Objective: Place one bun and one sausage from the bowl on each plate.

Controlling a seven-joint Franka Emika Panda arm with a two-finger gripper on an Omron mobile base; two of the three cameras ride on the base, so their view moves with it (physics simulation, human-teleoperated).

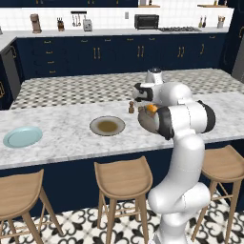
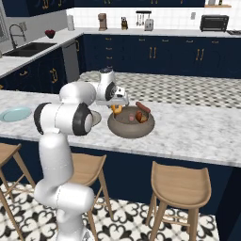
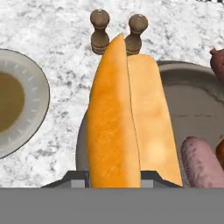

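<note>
While gripping a bun (image 3: 124, 118), end effector (image 2: 116, 109) hangs over bowl (image 2: 131, 128).

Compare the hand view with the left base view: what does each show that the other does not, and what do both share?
Hand view alone: a second wooden shaker and a pinkish sausage in the bowl.

Left base view alone: the pale blue plate, three stools and the back counter's appliances.

Shared: the held orange bun, the grey-tan plate and the marble counter.

The light is even and bright, with no clear source and no glare. Shadows on the surface (image 1: 71, 138) are soft and weak. The pictures look a little coarse, not blurred.
</note>
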